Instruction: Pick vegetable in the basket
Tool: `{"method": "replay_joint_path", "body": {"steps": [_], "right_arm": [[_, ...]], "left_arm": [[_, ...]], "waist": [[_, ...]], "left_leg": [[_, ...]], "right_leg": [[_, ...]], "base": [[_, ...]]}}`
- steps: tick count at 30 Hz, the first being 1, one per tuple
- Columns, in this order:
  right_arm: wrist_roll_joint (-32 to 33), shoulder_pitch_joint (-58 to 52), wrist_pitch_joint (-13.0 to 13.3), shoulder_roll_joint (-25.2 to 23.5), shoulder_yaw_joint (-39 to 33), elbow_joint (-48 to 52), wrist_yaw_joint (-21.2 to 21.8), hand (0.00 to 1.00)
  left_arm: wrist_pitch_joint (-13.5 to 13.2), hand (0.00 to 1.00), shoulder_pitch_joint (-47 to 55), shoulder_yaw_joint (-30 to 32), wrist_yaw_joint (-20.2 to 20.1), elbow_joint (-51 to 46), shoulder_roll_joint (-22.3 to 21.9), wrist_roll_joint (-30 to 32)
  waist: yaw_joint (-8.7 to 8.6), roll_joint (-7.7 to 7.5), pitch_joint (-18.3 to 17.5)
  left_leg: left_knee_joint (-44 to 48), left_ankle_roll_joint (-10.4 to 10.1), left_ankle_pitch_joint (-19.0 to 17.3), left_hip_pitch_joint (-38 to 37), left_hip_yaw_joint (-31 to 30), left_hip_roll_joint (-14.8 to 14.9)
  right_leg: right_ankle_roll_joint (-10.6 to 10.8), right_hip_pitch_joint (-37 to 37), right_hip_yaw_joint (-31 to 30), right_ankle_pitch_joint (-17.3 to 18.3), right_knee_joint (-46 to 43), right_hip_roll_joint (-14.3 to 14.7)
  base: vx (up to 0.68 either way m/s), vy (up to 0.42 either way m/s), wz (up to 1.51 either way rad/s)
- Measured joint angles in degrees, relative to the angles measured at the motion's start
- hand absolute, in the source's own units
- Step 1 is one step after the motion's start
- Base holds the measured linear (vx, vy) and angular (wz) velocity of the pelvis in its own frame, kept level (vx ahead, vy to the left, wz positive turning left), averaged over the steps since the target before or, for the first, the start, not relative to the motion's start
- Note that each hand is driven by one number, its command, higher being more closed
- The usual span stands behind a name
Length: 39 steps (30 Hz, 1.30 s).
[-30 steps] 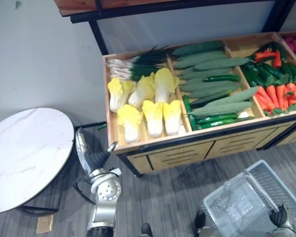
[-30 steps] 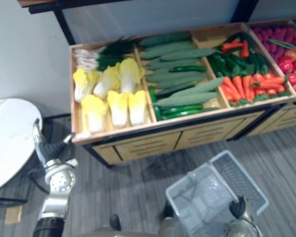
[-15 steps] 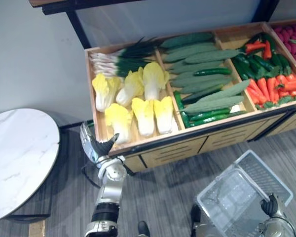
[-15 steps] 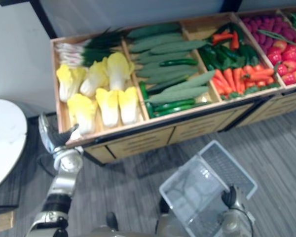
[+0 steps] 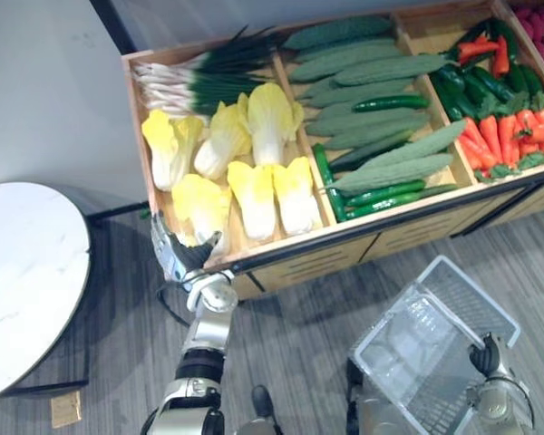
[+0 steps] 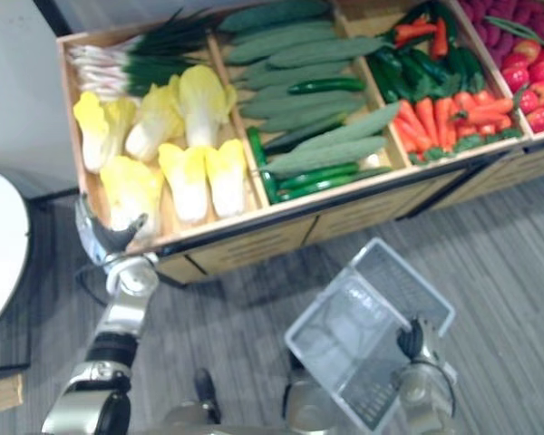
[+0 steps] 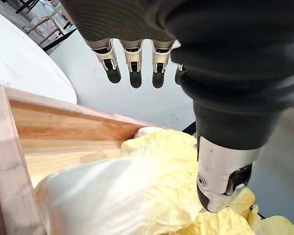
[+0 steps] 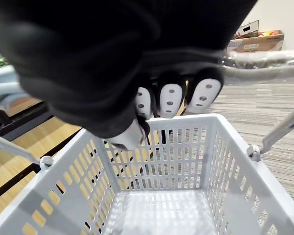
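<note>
Several yellow-white napa cabbages lie in the left compartment of a wooden produce stand (image 5: 281, 258). My left hand (image 5: 176, 255) is at the stand's front left corner, beside the nearest cabbage (image 5: 199, 204). In the left wrist view its fingers (image 7: 132, 58) are straight and open above that cabbage (image 7: 137, 191), not touching it. My right hand (image 5: 483, 356) is shut on the handle (image 8: 264, 58) of an empty grey plastic basket (image 5: 471, 299), which hangs low on the right in front of the stand.
The stand also holds spring onions (image 5: 199, 77) in the left compartment, and cucumbers (image 5: 372, 118), green peppers (image 5: 471, 86) and carrots (image 5: 517, 131) in further compartments. A round white marble table (image 5: 27, 272) stands to the left, close to my left arm. Grey wood-pattern floor (image 5: 299, 344) lies between stand and basket.
The camera has moved closer to the stand. My left hand has come up from beside the stand's corner to the front rim next to the nearest cabbage. The basket stays in my right hand.
</note>
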<state>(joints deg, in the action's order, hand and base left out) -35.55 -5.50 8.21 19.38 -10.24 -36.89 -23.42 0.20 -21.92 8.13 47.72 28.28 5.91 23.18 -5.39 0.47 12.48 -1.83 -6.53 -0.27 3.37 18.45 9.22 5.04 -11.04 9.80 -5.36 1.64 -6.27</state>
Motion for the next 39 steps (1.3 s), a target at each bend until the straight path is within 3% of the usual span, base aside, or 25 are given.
{"method": "replay_joint_path", "body": {"steps": [15, 28, 39], "right_arm": [[0.72, 2.17, 0.73, 0.40, 1.75, 1.76, -3.40, 1.00], [0.70, 2.28, 2.18, 0.43, 2.40, 2.18, -5.28, 1.00], [0.67, 3.36, 3.56, 2.07, 4.90, 1.35, -6.18, 1.00]], "left_arm": [[1.69, 0.00, -7.55, -0.85, 3.30, 6.96, -0.16, -1.15], [1.66, 0.00, -12.08, 2.67, 6.64, 13.68, -0.10, -5.23], [1.61, 0.00, -15.14, 3.64, 8.80, 18.28, 2.51, -6.82]], "waist": [[-0.54, -1.70, 4.20], [-0.57, -2.15, 4.62], [-0.74, -2.28, 4.69]], "left_leg": [[1.02, -0.01, -0.03, 2.55, 1.51, 0.17], [0.93, -0.01, -0.02, 3.76, 1.65, 0.15], [0.37, -0.01, 0.06, 4.42, 1.67, 0.10]], "right_leg": [[-0.46, -6.11, -3.72, 0.40, -4.66, 0.12], [-0.50, -8.05, -4.13, 0.42, -5.64, 0.13], [-0.50, -8.81, -4.13, 0.38, -5.26, 0.16]], "base": [[-0.02, -0.017, -0.10], [0.00, -0.003, -0.01], [0.00, 0.000, 0.00]]}}
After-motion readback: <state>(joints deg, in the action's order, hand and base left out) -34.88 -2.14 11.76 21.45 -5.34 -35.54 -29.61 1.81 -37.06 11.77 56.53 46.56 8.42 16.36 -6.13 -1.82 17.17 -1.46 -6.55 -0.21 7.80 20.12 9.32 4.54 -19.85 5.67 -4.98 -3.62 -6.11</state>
